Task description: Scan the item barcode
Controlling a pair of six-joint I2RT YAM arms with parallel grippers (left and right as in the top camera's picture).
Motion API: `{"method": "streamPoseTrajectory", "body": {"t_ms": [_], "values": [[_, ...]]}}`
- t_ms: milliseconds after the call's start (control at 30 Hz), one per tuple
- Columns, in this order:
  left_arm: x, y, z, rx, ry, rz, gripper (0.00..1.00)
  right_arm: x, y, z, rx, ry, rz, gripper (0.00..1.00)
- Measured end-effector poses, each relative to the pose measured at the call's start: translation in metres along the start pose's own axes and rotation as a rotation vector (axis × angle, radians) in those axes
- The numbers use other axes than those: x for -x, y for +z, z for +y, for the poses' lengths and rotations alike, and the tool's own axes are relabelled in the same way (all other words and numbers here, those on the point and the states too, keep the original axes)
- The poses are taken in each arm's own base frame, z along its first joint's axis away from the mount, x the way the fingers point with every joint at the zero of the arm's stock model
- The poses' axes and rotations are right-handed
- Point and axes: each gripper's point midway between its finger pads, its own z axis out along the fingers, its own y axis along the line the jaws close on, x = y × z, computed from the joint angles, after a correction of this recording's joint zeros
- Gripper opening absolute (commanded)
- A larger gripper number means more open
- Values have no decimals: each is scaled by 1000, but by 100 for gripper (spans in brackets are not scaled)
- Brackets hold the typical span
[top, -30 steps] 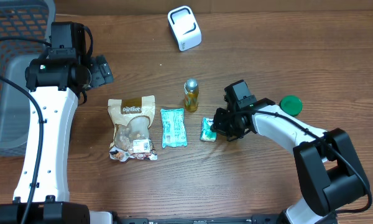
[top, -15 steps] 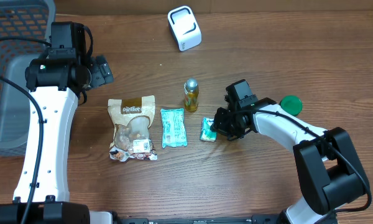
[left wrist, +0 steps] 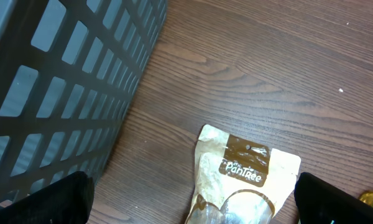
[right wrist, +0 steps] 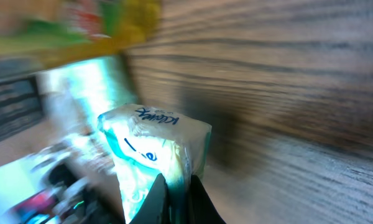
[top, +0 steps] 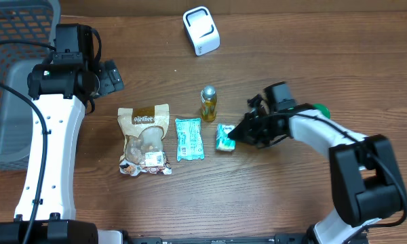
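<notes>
My right gripper point(top: 239, 134) is shut on the right edge of a small white and teal tissue pack point(top: 224, 136), which is tipped up just above the table. In the right wrist view the pack point(right wrist: 152, 143) stands pinched between the dark fingers point(right wrist: 156, 198) of that gripper point(right wrist: 177, 194), in a blurred picture. The white barcode scanner point(top: 201, 30) sits at the back of the table, far from the pack. My left gripper point(top: 110, 76) hangs open near the basket, holding nothing. In the left wrist view this gripper point(left wrist: 189, 202) is above the top of a snack pouch point(left wrist: 248, 171).
A beige snack pouch point(top: 144, 139), a teal packet point(top: 188, 138) and a small yellow bottle point(top: 208, 102) lie left of the tissue pack. A green lid point(top: 320, 112) shows behind the right arm. A grey mesh basket point(top: 13, 74) fills the left edge.
The right wrist has swung to the right and risen, tipping the tissue pack up and pulling it slightly toward the back. The left arm has not moved.
</notes>
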Motion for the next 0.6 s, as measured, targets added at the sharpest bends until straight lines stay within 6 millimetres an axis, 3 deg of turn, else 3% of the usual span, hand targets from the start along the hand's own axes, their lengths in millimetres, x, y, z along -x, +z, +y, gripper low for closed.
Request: {"method": "streamPoseTrajectory", "body": {"t_ms": [267,600], "values": [[0,0,0,0,0,0,100,-1,-49,37,420,-113,51,4],[0,0,0,0,0,0,99,-15,-76,69,683,-240,80,4]]}}
